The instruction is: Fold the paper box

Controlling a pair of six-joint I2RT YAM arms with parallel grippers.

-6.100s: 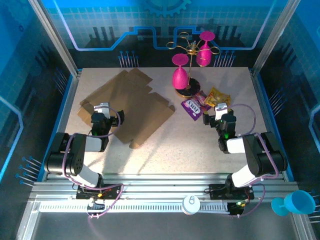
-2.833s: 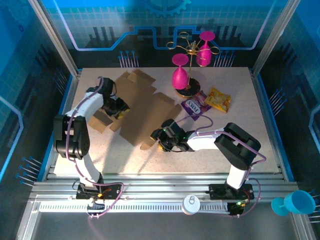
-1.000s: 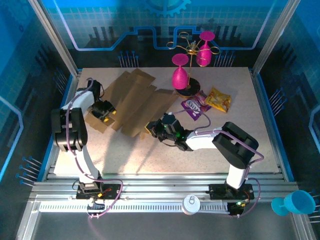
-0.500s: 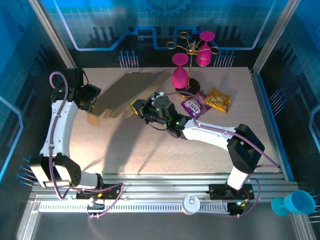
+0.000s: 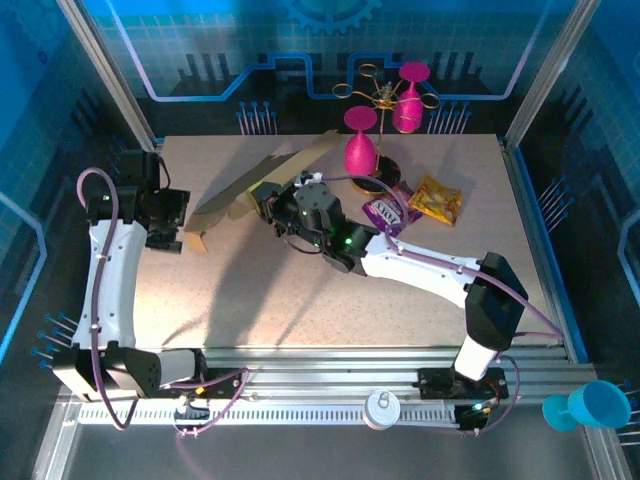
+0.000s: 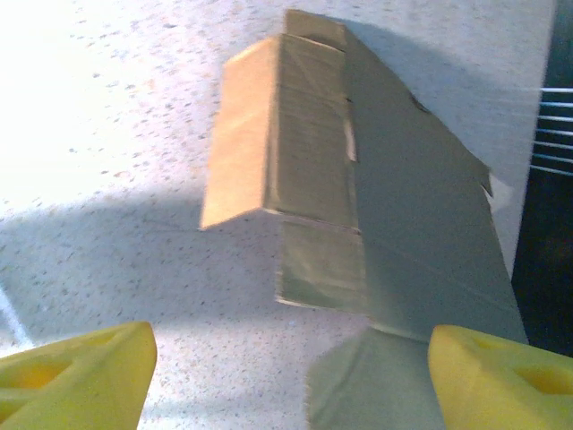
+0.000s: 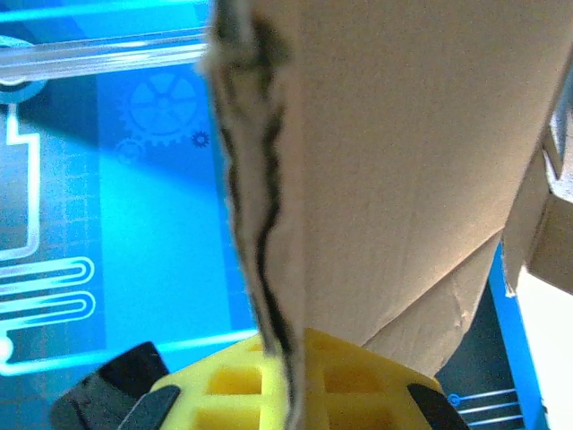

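Our right gripper (image 5: 271, 201) is closed tight on the box (image 5: 240, 190), pinching a raw edge of the cardboard just left of the glass stand (image 5: 384, 98); in the right wrist view that edge runs straight down into the yellow pads (image 7: 224, 381) of the right gripper (image 7: 286, 363), with the brown sheet (image 7: 403, 161) rising to one side of it. Our left gripper (image 5: 175, 228) sits well left of the stand, just past the box's low end, with its jaws wide apart and holding nothing. In the left wrist view we see its two yellow fingertips (image 6: 76, 372) far apart at the bottom corners of the left gripper (image 6: 286, 385), with folded flaps of the box (image 6: 358, 197) ahead of them. We cannot tell whether the right-hand tip brushes the nearest flap. The right arm reaches long from its base towards the left of the stand. The left arm climbs the side farthest from the stand and bends at the wrist towards the box. The box is held up tilted over the table (image 5: 300, 290), low end away from the stand and high end just beside one pink glass; whether they touch we cannot say. Seen edge-on from above, its creases are hard to read.
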